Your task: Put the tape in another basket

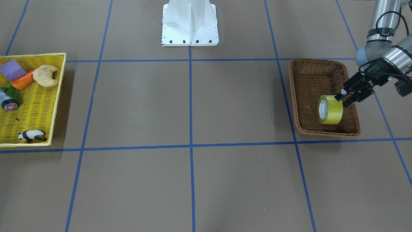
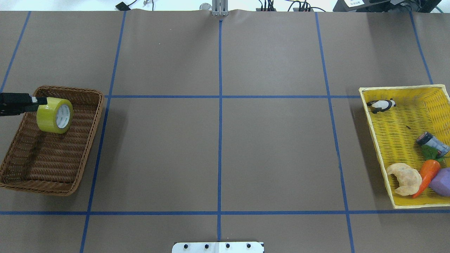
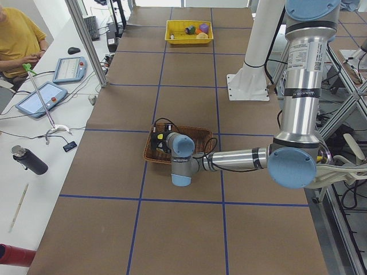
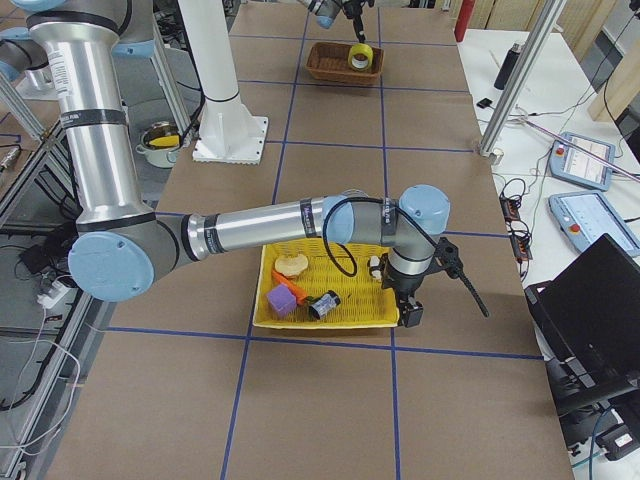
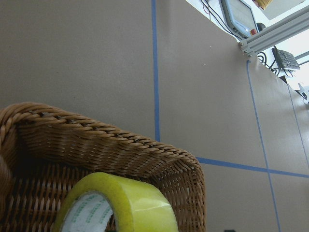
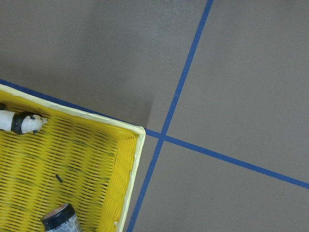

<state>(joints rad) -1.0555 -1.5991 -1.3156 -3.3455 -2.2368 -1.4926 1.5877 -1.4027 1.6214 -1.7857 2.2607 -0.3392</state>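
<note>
The tape (image 1: 330, 109) is a yellow roll standing on edge in the far part of the brown wicker basket (image 1: 291, 93). My left gripper (image 1: 345, 98) comes in from the basket's outer side and is opening at the roll's wall. The overhead view shows the same: the tape (image 2: 54, 115), the basket (image 2: 95, 123), the left gripper (image 2: 38, 102). The left wrist view shows the tape (image 5: 130, 203) close up inside the basket. My right gripper (image 4: 405, 312) shows only in the exterior right view, at the yellow tray's corner; it is open.
The yellow woven tray (image 1: 59, 96) at the table's other end holds a toy panda (image 1: 31, 135), a small dark can (image 1: 8, 102), a croissant (image 1: 46, 75), a carrot (image 1: 22, 81) and a purple block (image 1: 12, 70). The robot's white base (image 1: 190, 22) stands at the table's middle edge.
</note>
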